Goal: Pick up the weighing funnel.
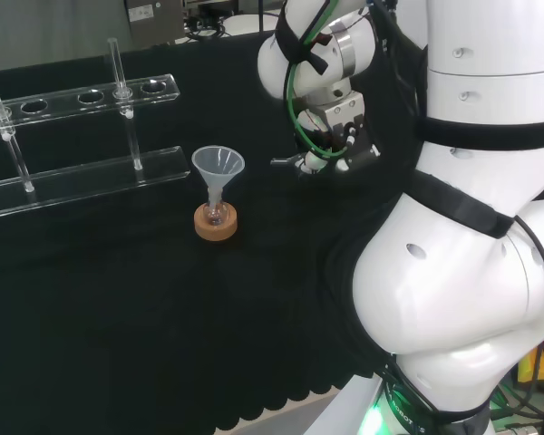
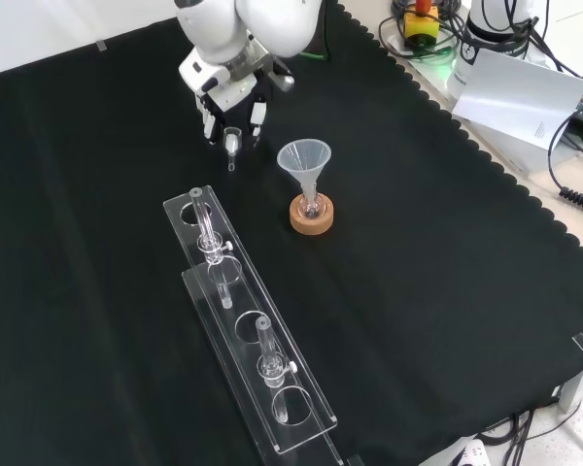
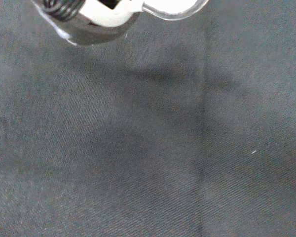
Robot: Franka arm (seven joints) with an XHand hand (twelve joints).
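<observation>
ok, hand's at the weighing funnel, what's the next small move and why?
Probably a short straight lift. In the front view the hand appears to pinch the weighing funnel between its fingers, and the wrist view shows it up by the hand with cloth below. The funnel stands close by, so avoid sideways drift.

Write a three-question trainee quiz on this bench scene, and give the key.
1. True or false: the big clear cone-shaped funnel stands in a small glass flask on a tan cork ring.
2. The black and white hand holds: A) the cork ring; B) the small clear weighing funnel; C) nothing.
3. Fill in: the clear plastic rack holds ___ upright glass tubes.
Key: 1 true; 2 B; 3 two.
</observation>
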